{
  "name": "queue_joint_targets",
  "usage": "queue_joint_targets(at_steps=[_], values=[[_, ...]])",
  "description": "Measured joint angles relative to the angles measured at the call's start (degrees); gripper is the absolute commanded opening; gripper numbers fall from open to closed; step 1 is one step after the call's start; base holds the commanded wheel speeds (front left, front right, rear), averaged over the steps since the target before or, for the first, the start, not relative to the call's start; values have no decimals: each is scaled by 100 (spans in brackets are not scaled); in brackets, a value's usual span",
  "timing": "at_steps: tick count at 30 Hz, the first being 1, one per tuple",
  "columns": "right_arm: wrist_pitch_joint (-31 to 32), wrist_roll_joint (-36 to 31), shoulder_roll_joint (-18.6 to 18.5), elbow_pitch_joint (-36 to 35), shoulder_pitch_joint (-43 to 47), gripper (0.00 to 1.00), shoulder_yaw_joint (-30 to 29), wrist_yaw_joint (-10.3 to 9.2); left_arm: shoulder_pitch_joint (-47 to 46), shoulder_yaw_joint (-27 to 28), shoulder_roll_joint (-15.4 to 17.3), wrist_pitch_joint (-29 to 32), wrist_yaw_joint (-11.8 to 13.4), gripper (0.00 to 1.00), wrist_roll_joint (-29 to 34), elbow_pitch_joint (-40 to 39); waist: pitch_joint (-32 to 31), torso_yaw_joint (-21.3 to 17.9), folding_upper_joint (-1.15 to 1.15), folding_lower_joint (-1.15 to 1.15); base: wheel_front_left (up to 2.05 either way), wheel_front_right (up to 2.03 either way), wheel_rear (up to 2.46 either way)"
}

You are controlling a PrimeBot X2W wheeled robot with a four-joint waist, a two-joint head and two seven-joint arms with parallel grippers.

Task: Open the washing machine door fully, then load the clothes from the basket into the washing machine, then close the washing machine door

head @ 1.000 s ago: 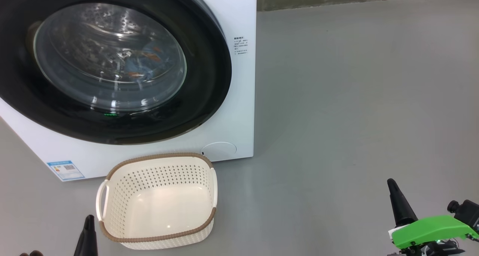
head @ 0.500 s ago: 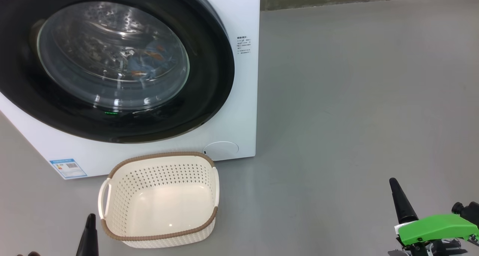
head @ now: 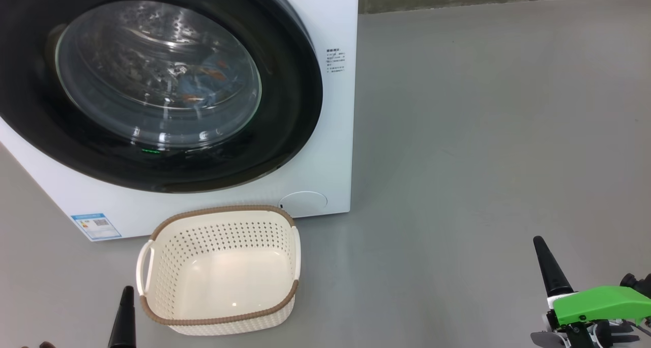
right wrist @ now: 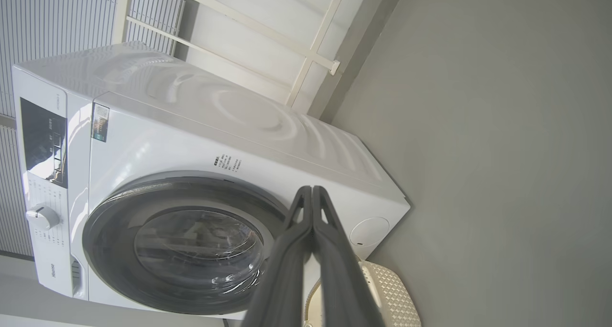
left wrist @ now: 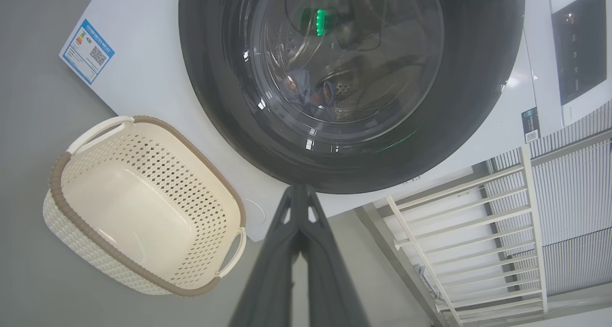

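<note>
The white washing machine (head: 335,22) (right wrist: 239,121) stands at the upper left with its round black-rimmed door (head: 285,109) (left wrist: 478,78) (right wrist: 110,222) closed flat against the front. Through the glass, light-blue clothes (head: 196,86) (left wrist: 299,85) with orange prints lie inside the drum. The cream basket (head: 168,251) (left wrist: 95,183) (right wrist: 397,293) sits on the floor in front of the machine with nothing in it. My left gripper (head: 126,292) (left wrist: 299,193) is shut, low at the basket's left. My right gripper (head: 539,243) (right wrist: 311,193) is shut, far to the right over bare floor.
Grey floor (head: 483,134) spreads to the right of the machine. A blue energy label (head: 95,226) marks its lower front and a round cover (head: 303,203) sits at its lower right. White railings (left wrist: 454,231) and a wall stand behind the machine.
The whole head picture has shifted slightly right and up, so the camera moved. Both grippers sit a little higher in it and stay shut. Door and basket are unchanged.
</note>
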Motion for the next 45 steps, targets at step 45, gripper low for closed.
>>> queue_joint_targets(at_steps=[45], values=[[704,2027,287,-164,-70,0,-581,-1,-252,146,-256,673,0,0,-2475,-119,17,157,0,0,0,0,0]])
